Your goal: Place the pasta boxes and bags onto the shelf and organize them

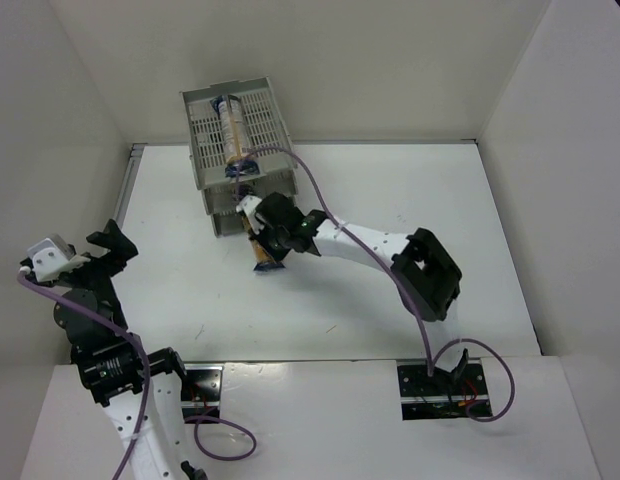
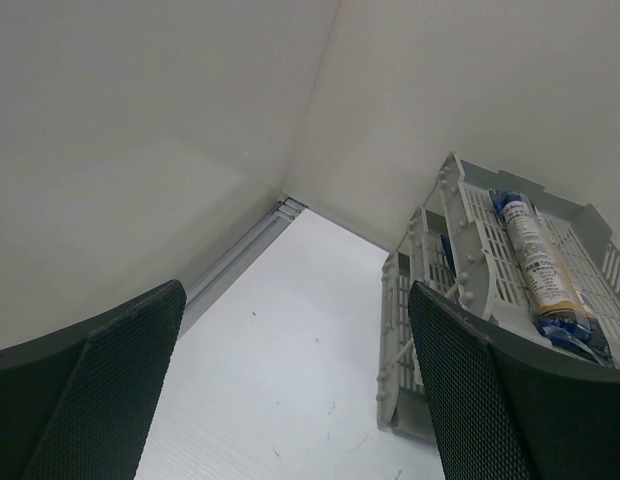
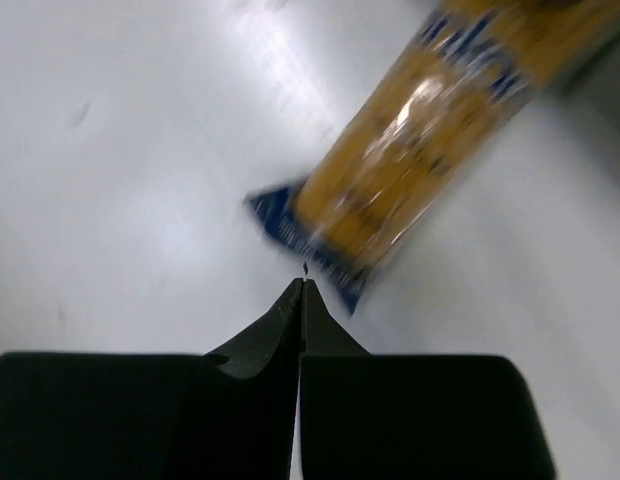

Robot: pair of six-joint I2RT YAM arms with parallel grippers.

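The light grey tiered shelf (image 1: 212, 130) stands at the far side of the table and also shows in the left wrist view (image 2: 470, 260). One pasta packet (image 1: 233, 125) lies lengthwise in its top tray (image 2: 540, 265). A second packet (image 1: 262, 256) sticks out from the rack's bottom front onto the table. My right gripper (image 1: 272, 240) is shut, with nothing between the jaws. Its tips (image 3: 302, 285) are right at this packet's blue end (image 3: 430, 150). My left gripper (image 1: 118, 243) is open and empty, held up at the far left and facing the rack (image 2: 295, 380).
White walls close in the table on the left, back and right. A metal strip (image 2: 240, 255) runs along the left wall's foot. A purple cable (image 1: 300, 165) arcs from the right arm over the rack's front. A bit of blue (image 2: 445, 250) shows in a lower tier.
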